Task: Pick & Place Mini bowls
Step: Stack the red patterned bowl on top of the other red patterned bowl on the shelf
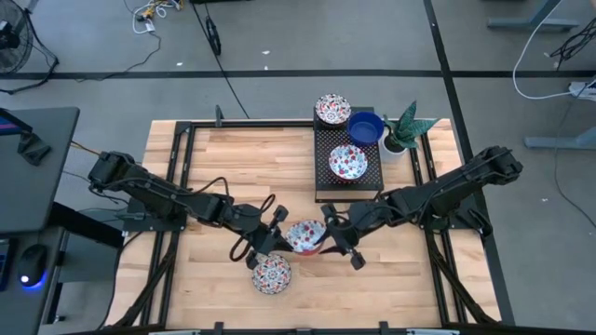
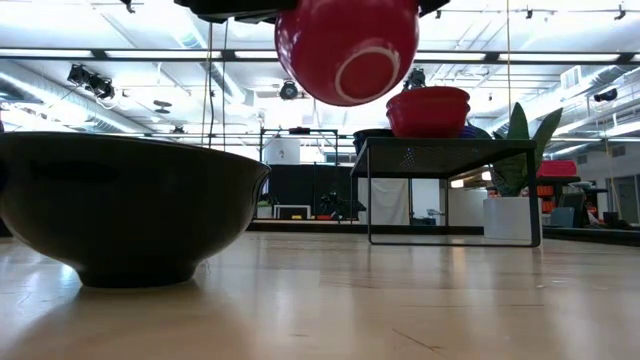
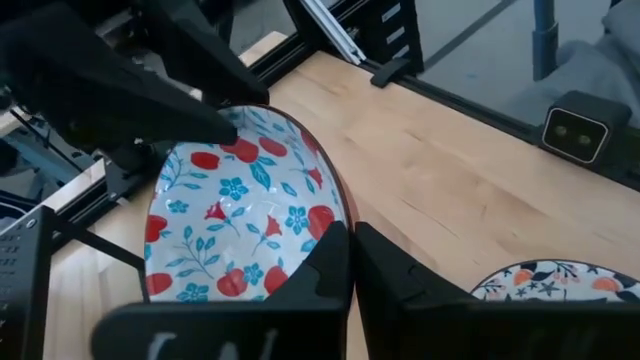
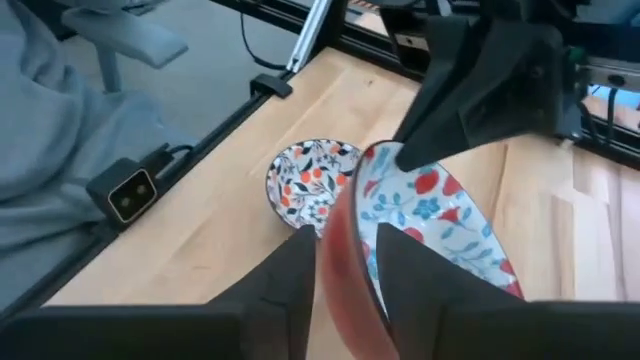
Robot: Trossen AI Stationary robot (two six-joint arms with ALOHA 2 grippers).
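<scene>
Red on its outside and flowered inside, the lifted bowl [image 1: 304,236] hung in the air between both pincers, above the wooden table [image 1: 242,167]. The left gripper [image 1: 276,233] was closed tight on the bowl's rim at its side, fingers [image 3: 330,270] one inside and one outside the wall. The right gripper [image 1: 332,234] straddled the opposite rim with its fingers [image 4: 300,275] narrow, but whether it pinched firmly I cannot tell. A round bowl has no long axis; both arms were equally near. The second patterned bowl [image 1: 271,274] rested on the table just below the left gripper. I judge a handover was happening.
</scene>
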